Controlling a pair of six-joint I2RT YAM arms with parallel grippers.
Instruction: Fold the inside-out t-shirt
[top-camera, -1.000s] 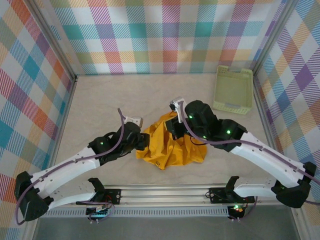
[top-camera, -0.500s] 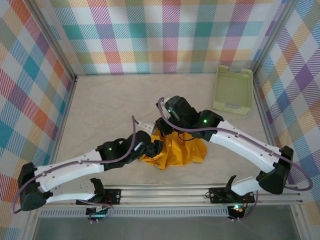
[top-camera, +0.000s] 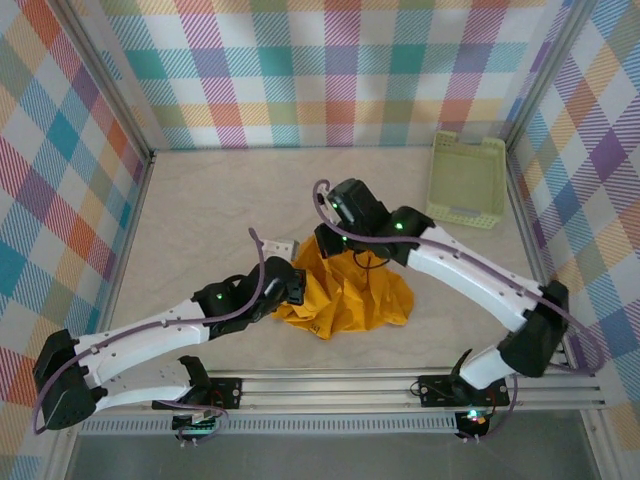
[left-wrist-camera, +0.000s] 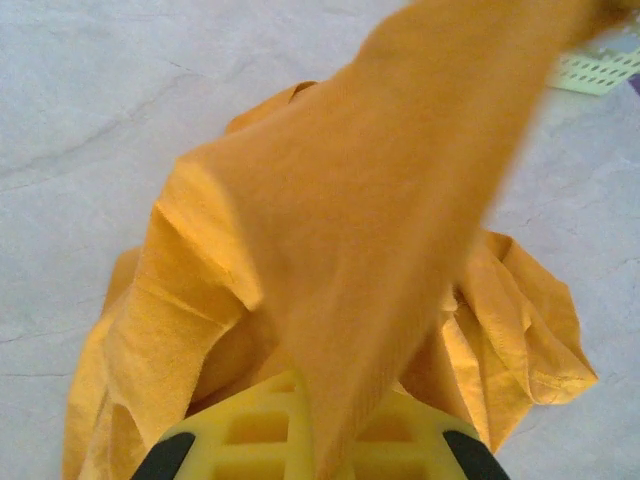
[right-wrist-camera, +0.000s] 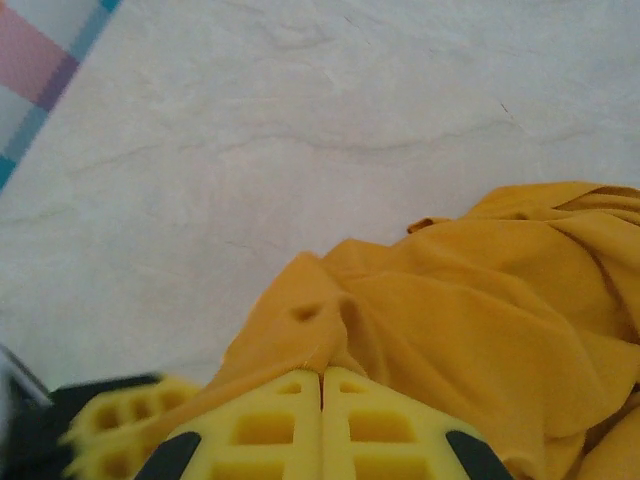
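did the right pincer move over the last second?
Yes. The right pincer, shut on the t-shirt, shifted left in the top view, farther from the green basket.

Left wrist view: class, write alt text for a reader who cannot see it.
A fold of mustard-yellow t-shirt stretches taut from the shut left hand at the bottom edge toward the upper right. The rest lies crumpled on a pale table, with the corner of a green basket at top right.
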